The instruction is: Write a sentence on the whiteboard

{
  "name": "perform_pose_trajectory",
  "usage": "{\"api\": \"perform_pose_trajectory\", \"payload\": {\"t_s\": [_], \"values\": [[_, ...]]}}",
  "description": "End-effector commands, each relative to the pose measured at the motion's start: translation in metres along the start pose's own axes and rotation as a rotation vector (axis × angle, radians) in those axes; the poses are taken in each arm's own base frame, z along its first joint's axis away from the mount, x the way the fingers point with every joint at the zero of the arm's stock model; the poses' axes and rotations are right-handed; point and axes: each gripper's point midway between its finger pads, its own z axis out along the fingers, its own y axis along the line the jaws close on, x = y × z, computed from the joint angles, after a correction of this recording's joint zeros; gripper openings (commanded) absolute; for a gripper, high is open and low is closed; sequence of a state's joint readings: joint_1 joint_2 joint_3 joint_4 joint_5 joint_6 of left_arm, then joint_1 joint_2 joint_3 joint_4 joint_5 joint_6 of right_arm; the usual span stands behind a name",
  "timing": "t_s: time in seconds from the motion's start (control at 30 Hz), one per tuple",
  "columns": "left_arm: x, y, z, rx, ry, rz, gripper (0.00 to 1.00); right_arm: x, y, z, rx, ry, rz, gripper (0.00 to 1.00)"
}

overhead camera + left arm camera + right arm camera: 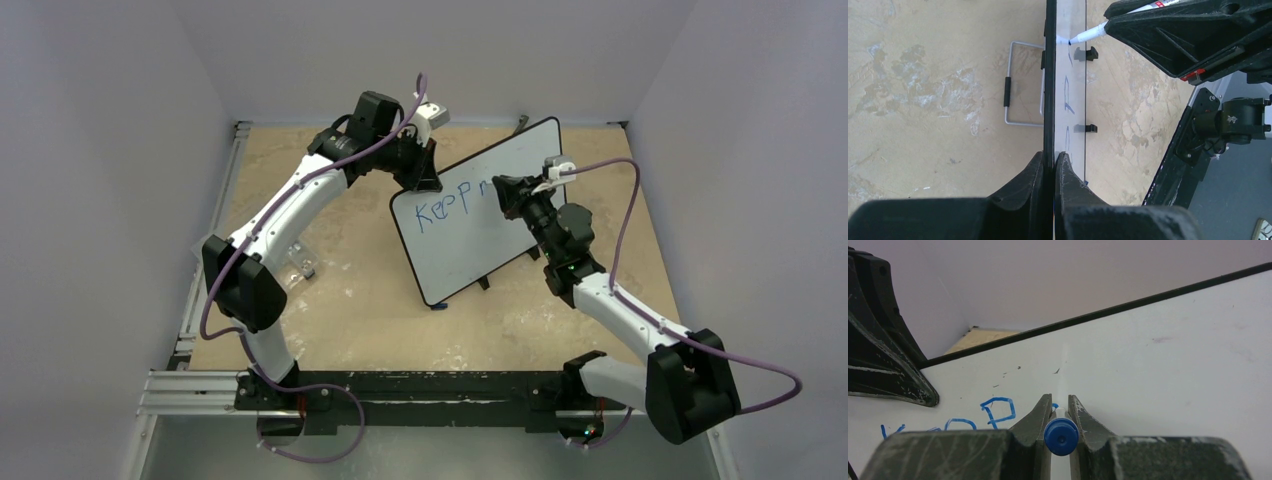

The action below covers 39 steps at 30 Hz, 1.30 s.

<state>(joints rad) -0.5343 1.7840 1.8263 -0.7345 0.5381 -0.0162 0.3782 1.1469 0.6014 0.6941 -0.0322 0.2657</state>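
The whiteboard (470,245) stands tilted up on the table, with blue letters of the sentence (450,205) reading about "Keep m" along its upper part. My left gripper (425,180) is shut on the board's top left rim; in the left wrist view the board (1050,90) is edge-on and the left gripper (1053,157) clamps it. My right gripper (505,195) is shut on a white marker (1088,35) whose tip touches the board face. In the right wrist view the marker's blue end (1061,436) sits between the right gripper's (1059,402) fingers, beside the letters (998,412).
A wire stand (1023,82) lies on the tan table behind the board. A small clear object (300,262) rests near the left arm. A small blue bit (438,306) lies at the board's lower corner. Grey walls enclose the table on three sides.
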Motion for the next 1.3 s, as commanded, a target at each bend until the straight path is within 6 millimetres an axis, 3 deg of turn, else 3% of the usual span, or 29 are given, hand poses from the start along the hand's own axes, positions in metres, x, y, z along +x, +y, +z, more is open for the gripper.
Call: {"api": "perform_pose_trajectory", "payload": {"t_s": [0.0,0.27,0.77,1.13,1.27], "values": [[0.003,0.043,-0.010,-0.197,0.016,0.098,0.00,0.018,-0.012,-0.006,0.046,0.038,-0.004,0.00],[0.002,0.042,-0.010,-0.195,0.016,0.097,0.00,0.029,-0.015,-0.014,0.052,0.060,0.011,0.00],[0.002,0.042,-0.009,-0.191,0.018,0.098,0.00,-0.003,-0.002,0.007,0.010,0.010,0.007,0.00],[0.004,0.043,-0.008,-0.193,0.022,0.096,0.00,-0.006,-0.007,0.014,0.042,0.017,0.005,0.00],[0.004,0.043,-0.008,-0.192,0.022,0.097,0.00,-0.003,-0.017,0.013,0.096,0.026,-0.005,0.00]]}}
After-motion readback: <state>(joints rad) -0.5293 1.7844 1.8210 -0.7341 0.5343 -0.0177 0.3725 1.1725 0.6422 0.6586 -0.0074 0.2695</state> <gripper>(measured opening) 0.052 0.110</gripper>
